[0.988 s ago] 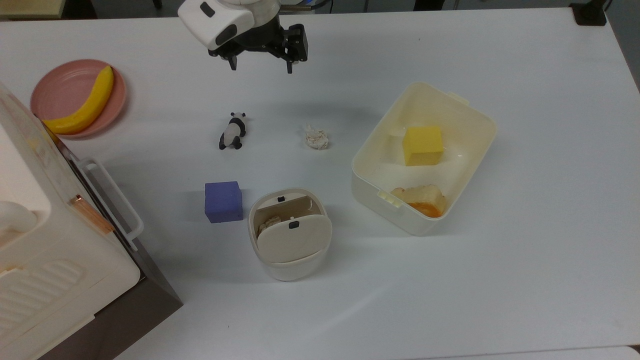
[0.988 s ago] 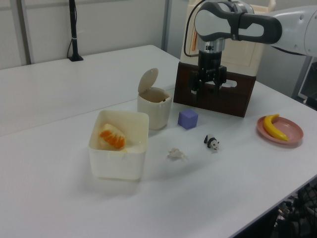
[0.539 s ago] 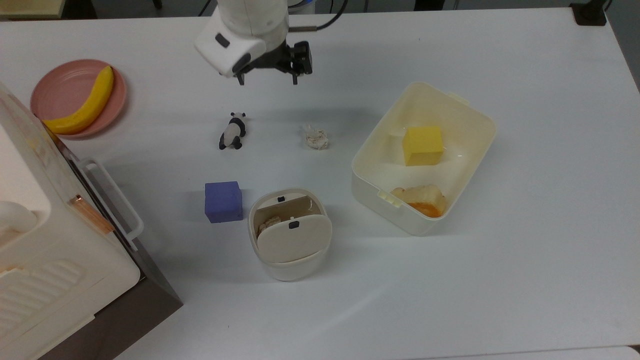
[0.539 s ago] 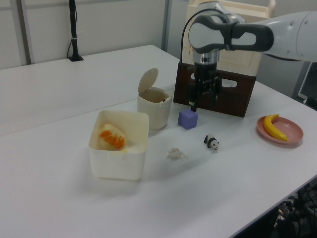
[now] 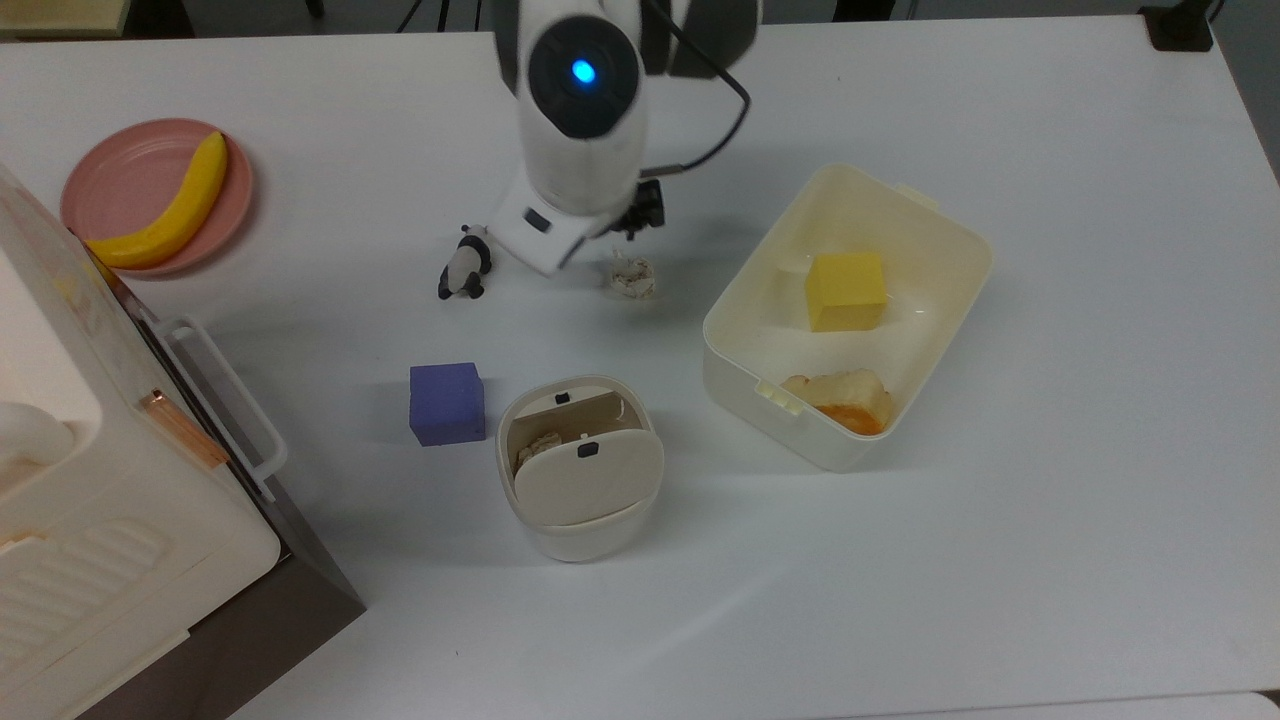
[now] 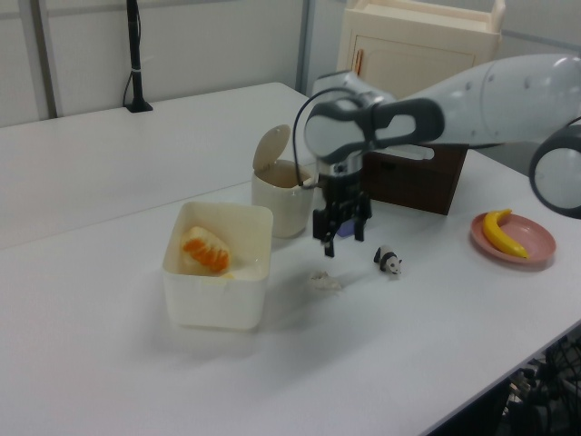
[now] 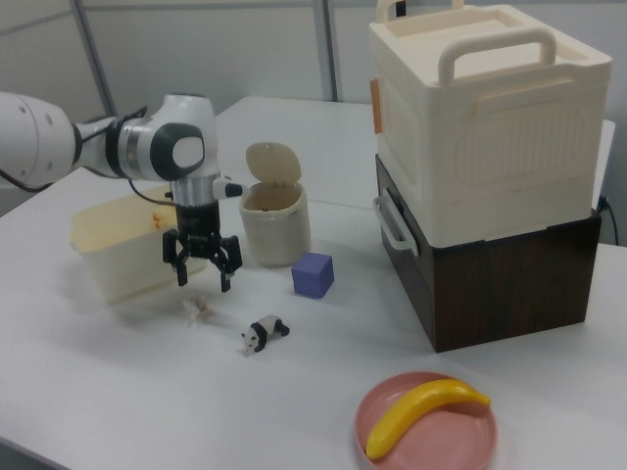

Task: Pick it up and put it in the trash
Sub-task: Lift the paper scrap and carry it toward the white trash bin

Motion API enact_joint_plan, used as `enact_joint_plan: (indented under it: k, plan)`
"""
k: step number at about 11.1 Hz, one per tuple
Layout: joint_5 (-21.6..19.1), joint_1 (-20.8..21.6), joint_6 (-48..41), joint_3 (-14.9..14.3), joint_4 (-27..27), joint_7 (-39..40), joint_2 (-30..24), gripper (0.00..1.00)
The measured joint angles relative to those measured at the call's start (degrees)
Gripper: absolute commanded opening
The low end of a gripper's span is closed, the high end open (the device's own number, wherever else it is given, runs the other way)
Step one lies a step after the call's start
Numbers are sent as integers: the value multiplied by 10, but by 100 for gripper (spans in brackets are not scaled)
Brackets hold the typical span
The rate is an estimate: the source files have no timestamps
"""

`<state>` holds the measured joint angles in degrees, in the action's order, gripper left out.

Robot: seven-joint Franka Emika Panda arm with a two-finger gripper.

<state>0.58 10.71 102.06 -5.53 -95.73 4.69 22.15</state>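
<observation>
While the paper wad [image 7: 198,307] lies loose on the white table [image 5: 1000,600], the gripper [image 7: 203,274] hangs just above it with its 2 fingers [image 7: 180,271] spread apart and nothing between them, pointing down at a slight tilt. That stance reads as a lining-up for a top-down pinch: the wad sits below the gap, slightly toward the right view's left of centre, so a small shift may be needed before the descent. In the left view the wad [image 6: 323,281] lies just under the fingertips of the gripper [image 6: 340,244], not touching them.

Beside the fingers, on the right view's right, stands the panda figurine [image 7: 263,334], near enough that a wide spread could brush it (a risk, in my judgement).

Beyond the fingers in the right view waits the trash bin [image 7: 275,227], with its flap lid [image 7: 265,161] tipped up, presumably so a drop can go straight in; the top view shows the bin [image 5: 580,470] already holding some pale scrap. On the far side of the wad in the top view, the rectangular cream tub [image 5: 960,245] holds 1 yellow block [image 5: 846,290] and 1 piece of bread with orange on it [image 5: 840,398]. The purple cube [image 5: 446,402] sits just beside the bin. Well apart from the fingers, a pink plate [image 5: 120,175] carries 1 banana [image 5: 170,208].
</observation>
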Motion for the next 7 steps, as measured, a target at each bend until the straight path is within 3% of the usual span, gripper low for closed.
enact_joint_plan:
  k: [2, 3, 4, 7]
  plan:
    - [12, 22, 35, 0, -5, -25, 34, 99]
    - [18, 30, 47, 0, -5, -37, 48, 92]
    - [21, 36, 54, 0, -6, -41, 60, 61]
    - [38, 46, 68, 1, -11, -41, 67, 20]
